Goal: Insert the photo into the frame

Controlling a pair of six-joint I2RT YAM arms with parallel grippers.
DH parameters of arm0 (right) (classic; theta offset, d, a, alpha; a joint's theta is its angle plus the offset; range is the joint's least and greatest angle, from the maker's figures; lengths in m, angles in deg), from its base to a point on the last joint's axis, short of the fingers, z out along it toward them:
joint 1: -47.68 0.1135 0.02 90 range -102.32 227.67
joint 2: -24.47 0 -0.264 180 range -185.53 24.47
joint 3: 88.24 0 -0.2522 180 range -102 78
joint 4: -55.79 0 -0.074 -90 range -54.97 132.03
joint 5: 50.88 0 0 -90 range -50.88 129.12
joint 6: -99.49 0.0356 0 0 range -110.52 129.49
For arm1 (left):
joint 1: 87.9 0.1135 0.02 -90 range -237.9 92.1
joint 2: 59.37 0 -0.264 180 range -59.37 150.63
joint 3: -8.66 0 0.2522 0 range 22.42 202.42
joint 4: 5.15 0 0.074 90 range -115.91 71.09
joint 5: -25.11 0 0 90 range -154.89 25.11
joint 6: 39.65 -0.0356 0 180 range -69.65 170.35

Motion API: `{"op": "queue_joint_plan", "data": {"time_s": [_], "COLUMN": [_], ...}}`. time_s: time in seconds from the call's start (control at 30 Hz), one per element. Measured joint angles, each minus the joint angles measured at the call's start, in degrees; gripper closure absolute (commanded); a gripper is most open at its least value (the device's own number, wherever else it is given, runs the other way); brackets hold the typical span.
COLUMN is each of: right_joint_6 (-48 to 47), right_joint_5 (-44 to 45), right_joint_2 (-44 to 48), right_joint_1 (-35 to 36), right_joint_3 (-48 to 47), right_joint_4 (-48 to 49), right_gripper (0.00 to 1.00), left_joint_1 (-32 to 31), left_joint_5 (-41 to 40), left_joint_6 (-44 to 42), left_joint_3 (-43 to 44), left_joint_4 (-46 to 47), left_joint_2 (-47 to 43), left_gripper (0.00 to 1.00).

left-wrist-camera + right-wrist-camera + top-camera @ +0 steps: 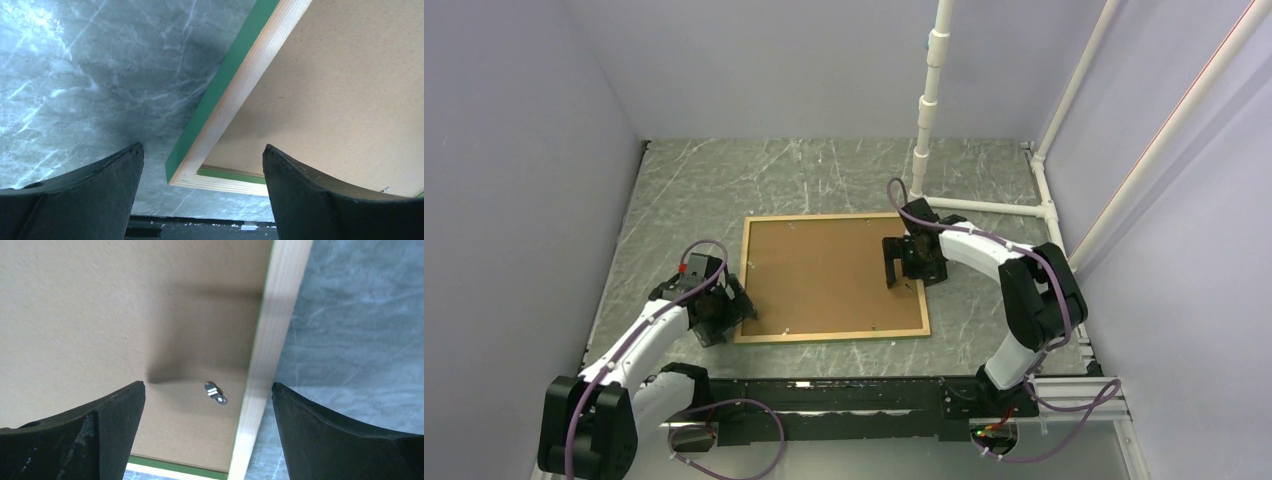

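Overall, the desk (824, 170) is a grey-green marbled surface, and the frame (834, 336) lies flat on it, long sides running left to right. Its upward face is light natural wood. Its outer edge shows green in my left wrist view.

Inside the frame, a brown backing board (829, 275) fills the opening from rail to rail and sits below the level of the wood face. A strip of green shows along the recess at the frame's near rail.

Beyond the frame's far right corner, a white pipe stand (929, 100) rises from the desk.

My left hand (727, 315) hangs over the frame's near left corner. Its jaws are spread wide and grip nothing. One finger (85, 190) is over bare desk outside the left rail, the other over the board. I cannot tell whether either touches down.

My right hand (907, 264) hangs over the frame's right rail, towards its near end. Its jaws are also spread wide and hold nothing. One finger (75, 435) is over the board, the other over the desk outside the rail.

A small metal clip (215, 393) lies on the board, just beside the inner edge of the right rail.
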Motion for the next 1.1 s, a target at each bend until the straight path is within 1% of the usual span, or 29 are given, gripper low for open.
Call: {"op": "queue_joint_plan", "data": {"time_s": [0.13,0.23,0.4,0.5,0.53,0.6,0.63,0.67,0.7,0.8,1.1], "right_joint_6": [0.1,1.1,2.4,2.9,2.9,3.0,3.0,2.9,3.1,3.5,3.0], "right_joint_5": [2.3,2.7,2.7,3.0,3.2,3.9,4.4,4.9,5.3,6.2,5.4], "right_joint_2": [2.1,3.3,3.7,3.6,3.5,3.2,3.2,3.2,3.2,3.4,3.4], "right_joint_1": [0.3,0.3,0.4,0.4,0.3,0.0,-0.3,-0.5,-1.0,-1.7,-2.2], "right_joint_3": [3.4,4.9,5.6,5.3,5.1,4.6,4.4,4.2,4.1,3.9,3.8], "right_joint_4": [0.1,1.1,1.8,1.8,1.8,1.5,1.0,0.6,0.3,0.0,-0.3], "right_gripper": [0.09,0.19,0.24,0.36,0.41,0.60,0.66,0.70,0.76,1.00,1.00], "left_joint_1": [0.0,0.0,0.0,0.0,0.0,0.0,0.0,0.0,0.0,0.0,-0.1], "left_joint_5": [-0.9,-1.0,-1.0,-1.0,-1.0,-1.0,-1.1,-1.0,-1.0,-1.0,-1.0], "left_joint_6": [0.0,-0.1,-0.2,-0.2,-0.2,-0.3,-0.4,-0.4,-0.5,-0.6,-0.7], "left_joint_3": [0.3,0.5,0.7,0.7,0.7,0.8,0.9,0.9,1.0,1.1,1.3], "left_joint_4": [-0.8,-0.8,-0.9,-0.9,-0.9,-0.9,-0.9,-0.9,-0.9,-0.9,-1.0], "left_joint_2": [0.6,1.1,1.6,1.6,1.7,1.9,2.1,2.2,2.4,2.6,3.1], "left_gripper": [0.08,0.08,0.08,0.08,0.08,0.08,0.08,0.09,0.09,0.09,0.08]}}
